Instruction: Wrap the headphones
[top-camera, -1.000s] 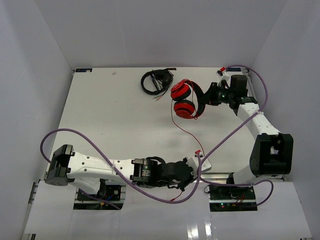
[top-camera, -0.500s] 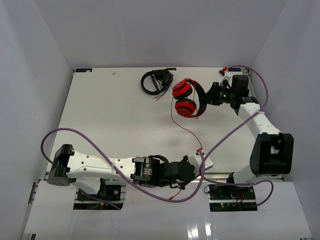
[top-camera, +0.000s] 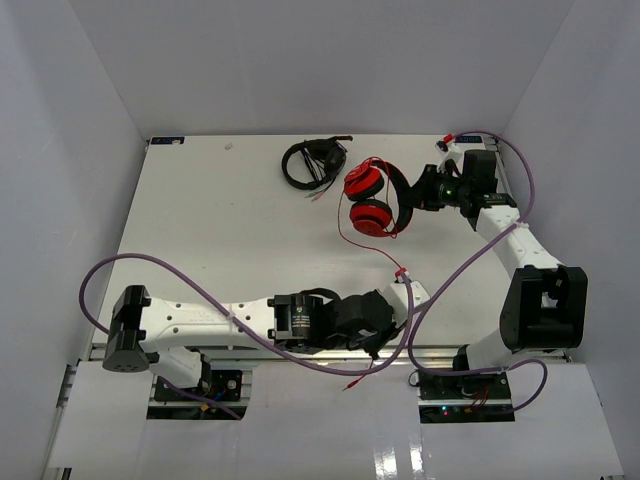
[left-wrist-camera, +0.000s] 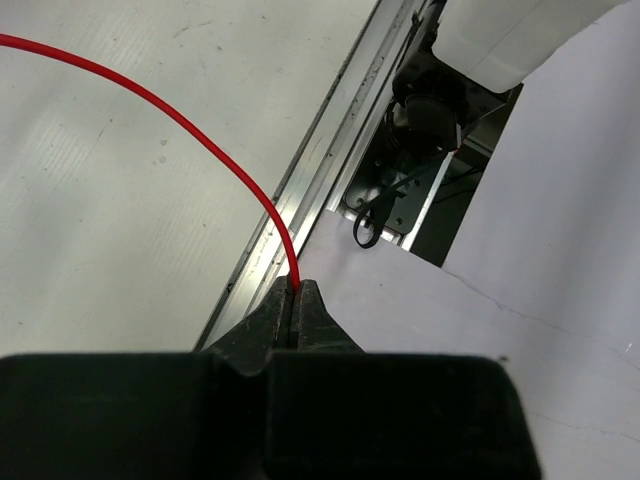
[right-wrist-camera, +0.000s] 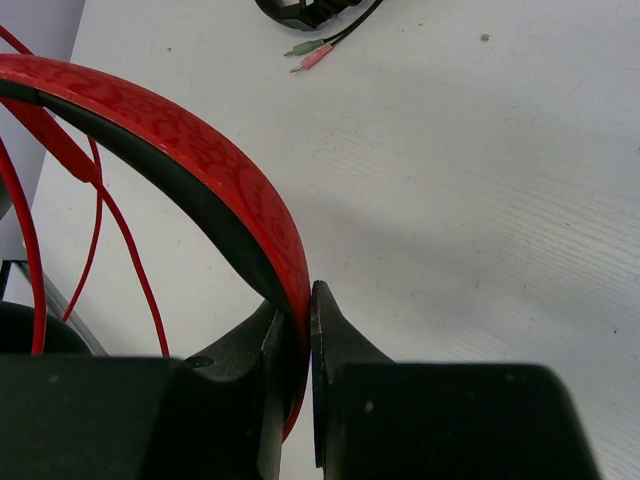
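Observation:
The red headphones with a black-lined red headband are held up at the back right of the table. My right gripper is shut on their headband. The thin red cable runs from the ear cups down toward the near edge. My left gripper is shut on the cable near its end, at the table's front rail. In the left wrist view the cable enters between the closed jaws of my left gripper.
All-black headphones with a black cable and small plugs lie at the back middle of the table. Purple robot cables loop over the near right part. The aluminium front rail borders the table.
My left gripper has moved up and away from the front edge, carrying the cable end with it. The right gripper and headphones have barely moved.

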